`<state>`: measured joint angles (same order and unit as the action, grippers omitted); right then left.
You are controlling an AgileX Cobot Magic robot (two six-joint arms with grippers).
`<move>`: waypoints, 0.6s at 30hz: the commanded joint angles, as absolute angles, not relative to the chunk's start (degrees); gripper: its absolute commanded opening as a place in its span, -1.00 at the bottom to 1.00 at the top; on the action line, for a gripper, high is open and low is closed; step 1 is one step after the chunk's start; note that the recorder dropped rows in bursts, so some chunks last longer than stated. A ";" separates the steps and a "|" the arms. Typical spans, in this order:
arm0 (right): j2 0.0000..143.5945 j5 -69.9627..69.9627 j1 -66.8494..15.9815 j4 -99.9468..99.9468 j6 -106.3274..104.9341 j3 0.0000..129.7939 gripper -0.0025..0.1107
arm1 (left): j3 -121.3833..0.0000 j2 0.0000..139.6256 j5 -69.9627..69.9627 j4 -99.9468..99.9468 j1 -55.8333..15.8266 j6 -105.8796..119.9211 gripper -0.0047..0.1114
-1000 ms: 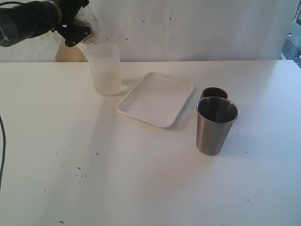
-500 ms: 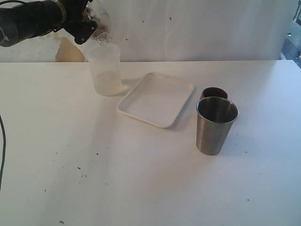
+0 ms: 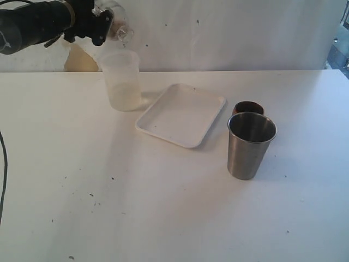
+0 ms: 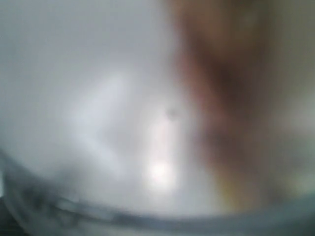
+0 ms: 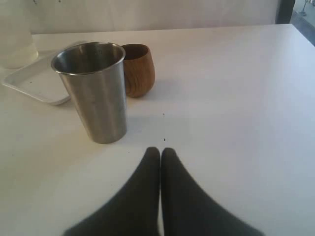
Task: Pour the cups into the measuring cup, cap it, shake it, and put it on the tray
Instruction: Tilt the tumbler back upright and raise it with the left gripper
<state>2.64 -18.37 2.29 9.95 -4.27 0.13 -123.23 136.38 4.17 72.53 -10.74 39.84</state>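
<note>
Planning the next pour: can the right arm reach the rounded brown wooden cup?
Probably yes: bare table lies before the right gripper, though the tapered steel tumbler crowds the wooden cup and the jaws are shut.

We look down across the table toward the wall, our low, close right wrist view shares the steel tumbler and wooden cup, and our left wrist view blurs.

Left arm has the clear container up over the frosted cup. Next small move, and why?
Probably turn the clear container upright in the left gripper, ready to set back down on the table. It hangs tilted, neck sideways, above the frosted cup, which already holds liquid, and nothing stands on the tray yet. The right gripper rests shut near the steel cup.
</note>
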 commanded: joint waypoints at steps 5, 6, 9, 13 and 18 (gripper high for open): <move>2.28 -17.79 2.24 9.63 -4.29 0.00 -0.96 | -124.02 135.44 12.23 68.14 -10.65 -9.36 -0.92; 2.28 -17.79 2.24 9.63 -4.29 0.00 -0.96 | -124.02 135.44 12.60 66.22 -10.65 -9.37 -0.92; 2.28 -17.79 2.24 9.63 -4.29 0.00 -0.96 | -124.02 135.35 16.01 58.36 -10.65 -12.79 -0.92; 2.28 -17.79 2.24 9.63 -4.29 0.00 -0.96 | -124.02 135.35 29.60 51.46 -10.65 -23.31 -0.92; 2.28 -17.79 2.24 9.63 -4.29 0.00 -0.96 | -124.02 135.35 40.60 50.92 -10.65 -23.80 -0.92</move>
<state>2.64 -18.37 2.29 9.95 -4.27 0.13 -123.32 136.38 33.37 52.80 -10.76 -22.36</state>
